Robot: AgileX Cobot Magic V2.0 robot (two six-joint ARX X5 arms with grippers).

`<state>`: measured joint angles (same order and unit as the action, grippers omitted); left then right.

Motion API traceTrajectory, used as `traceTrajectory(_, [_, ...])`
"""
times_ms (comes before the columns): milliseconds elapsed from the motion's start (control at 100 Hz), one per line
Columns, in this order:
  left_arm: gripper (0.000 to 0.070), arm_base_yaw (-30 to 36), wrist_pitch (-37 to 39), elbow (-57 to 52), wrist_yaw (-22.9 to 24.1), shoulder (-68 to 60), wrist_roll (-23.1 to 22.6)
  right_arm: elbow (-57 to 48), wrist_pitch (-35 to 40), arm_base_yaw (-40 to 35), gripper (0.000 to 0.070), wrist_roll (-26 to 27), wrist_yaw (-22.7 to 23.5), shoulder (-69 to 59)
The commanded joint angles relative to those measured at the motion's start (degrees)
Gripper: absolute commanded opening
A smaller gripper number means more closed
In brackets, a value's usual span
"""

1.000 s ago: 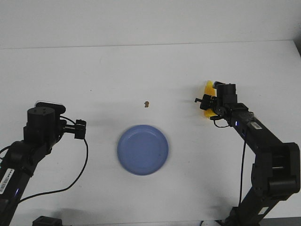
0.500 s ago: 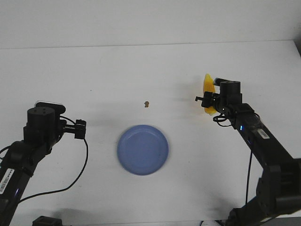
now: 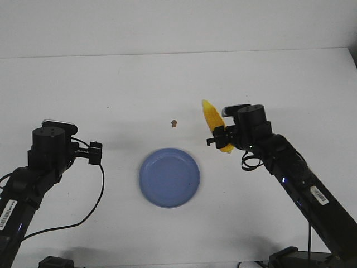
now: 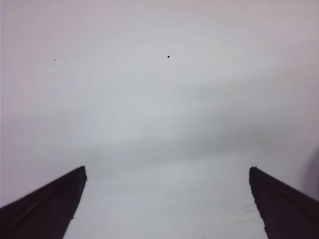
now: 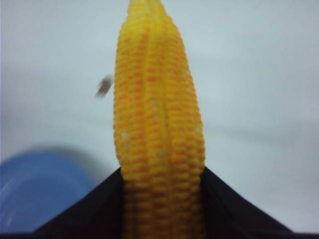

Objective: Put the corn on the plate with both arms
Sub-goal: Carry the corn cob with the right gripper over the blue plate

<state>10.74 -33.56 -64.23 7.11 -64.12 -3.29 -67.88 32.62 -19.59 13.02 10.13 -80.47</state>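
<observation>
Corn held above the table beside the plate

Right gripper is clamped on the thick end of the corn, fingers pressed against both sides of the cob, whose tapered tip points away from the arm. The cob hangs just right of the plate, not over it. A small brown speck lies beyond the plate. Left gripper is spread wide, holding nothing, over bare white table.

Even, bright light over the white table, with soft shadows. In the right wrist view the plate is blurred, while the corn is sharp
</observation>
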Motion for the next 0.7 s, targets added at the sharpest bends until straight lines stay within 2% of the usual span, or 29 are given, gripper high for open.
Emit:
traceTrajectory(0, [0.0700,0.13,0.07,-0.96,-0.02,-0.61,0.55,-0.46,-0.87,-3.06,0.0183,-1.27,-1.16,-1.33])
traceTrajectory(160, [0.0700,0.13,-0.46,-0.96,-0.02,-0.61,0.55,-0.37,-1.68,-11.17,0.0183,-0.70,-6.19,-2.38])
traceTrajectory(430, [0.0700,0.13,-0.77,-0.96,-0.02,-0.61,0.55,-0.37,-3.15,-18.73,0.0183,2.49,-6.01,-8.66])
traceTrajectory(690, [0.0700,0.13,-0.77,-0.96,-0.02,-0.61,0.55,-0.35,-2.80,-21.97,0.0186,3.98,-5.62,-14.93])
